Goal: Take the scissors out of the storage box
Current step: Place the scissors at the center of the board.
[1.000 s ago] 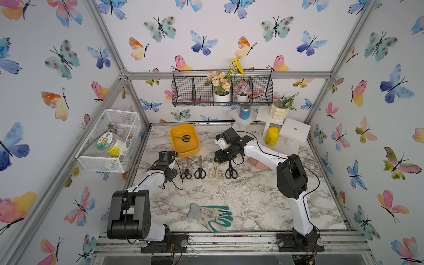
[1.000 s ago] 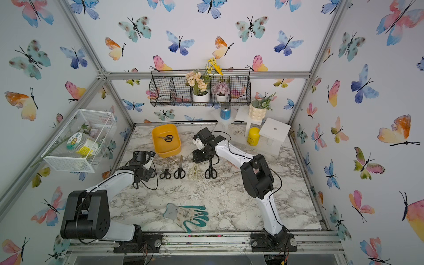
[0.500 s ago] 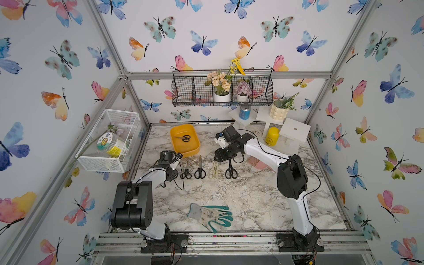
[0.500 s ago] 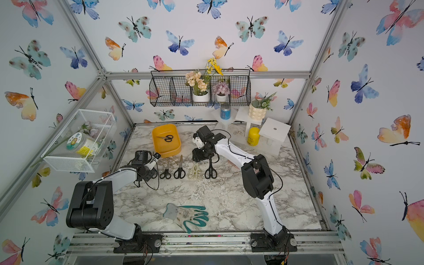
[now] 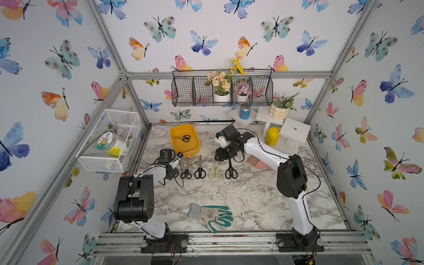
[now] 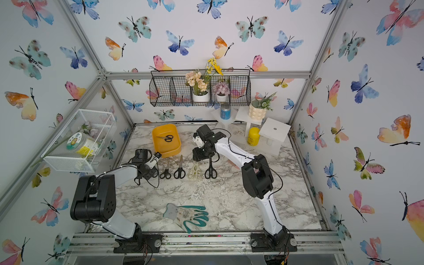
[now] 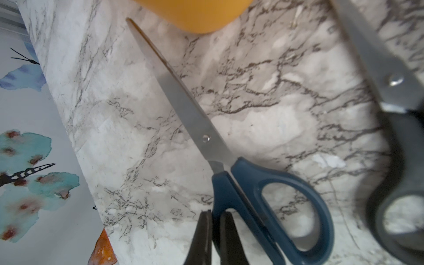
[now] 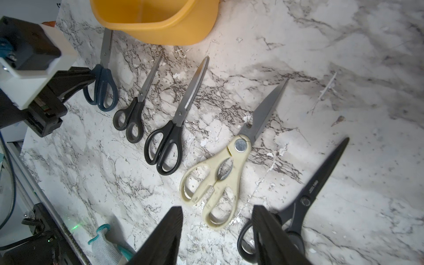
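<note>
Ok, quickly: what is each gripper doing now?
Left gripper: closed on the handle of the blue scissors.
Right gripper: open, holding nothing.

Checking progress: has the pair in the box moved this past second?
No: the scissors lie in the same spot against the box rim.

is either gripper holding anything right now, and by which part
The left gripper pinches the dark blue scissors by one handle loop; they lie flat on the table. The right gripper is open and holds nothing.
</note>
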You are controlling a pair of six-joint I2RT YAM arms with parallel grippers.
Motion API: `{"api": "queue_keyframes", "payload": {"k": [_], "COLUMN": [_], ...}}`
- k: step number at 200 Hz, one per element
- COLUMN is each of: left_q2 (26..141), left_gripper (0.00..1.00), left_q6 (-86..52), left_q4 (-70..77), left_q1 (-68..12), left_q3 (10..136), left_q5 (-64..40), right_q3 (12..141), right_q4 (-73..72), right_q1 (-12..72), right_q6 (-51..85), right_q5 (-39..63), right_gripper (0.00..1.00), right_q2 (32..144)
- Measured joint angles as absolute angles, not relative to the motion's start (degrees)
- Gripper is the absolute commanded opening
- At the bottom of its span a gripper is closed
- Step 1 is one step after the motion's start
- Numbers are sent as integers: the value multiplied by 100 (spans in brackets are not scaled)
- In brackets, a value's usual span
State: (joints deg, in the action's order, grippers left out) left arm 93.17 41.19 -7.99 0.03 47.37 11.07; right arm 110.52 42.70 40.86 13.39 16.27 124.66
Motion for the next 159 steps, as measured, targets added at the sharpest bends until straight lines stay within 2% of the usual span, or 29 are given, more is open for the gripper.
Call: {"api": "queue_keyframes", "payload": {"k": [11, 44, 100, 138, 159], "left_q2": [9325, 9330, 9115, 8801, 8853], "left_gripper": [19, 24, 26, 29, 24], "left_q6": [4115, 4108, 3874, 2738, 1846], "left_q4": [-799, -812, -1055, -1155, -1090], "left_q1": [19, 82, 193, 215, 215], "left_q3": [4746, 4777, 5118, 6128, 6746], "left_q5": [1090, 1074, 862, 226, -231], "right_q3": [11052, 11052, 11050, 11004, 10934], "right_q4": [4276, 4281, 4278, 4226, 4147], "right_q1": [4086, 4086, 4086, 4086, 4086], "right_q6": [1339, 1339, 1337, 1337, 1339], "right_q5": [1627, 1627, 1627, 1608, 1566], "right_gripper": [54, 54, 55, 55, 55], "right_q2": [12466, 12473, 12473, 12473, 12473]}}
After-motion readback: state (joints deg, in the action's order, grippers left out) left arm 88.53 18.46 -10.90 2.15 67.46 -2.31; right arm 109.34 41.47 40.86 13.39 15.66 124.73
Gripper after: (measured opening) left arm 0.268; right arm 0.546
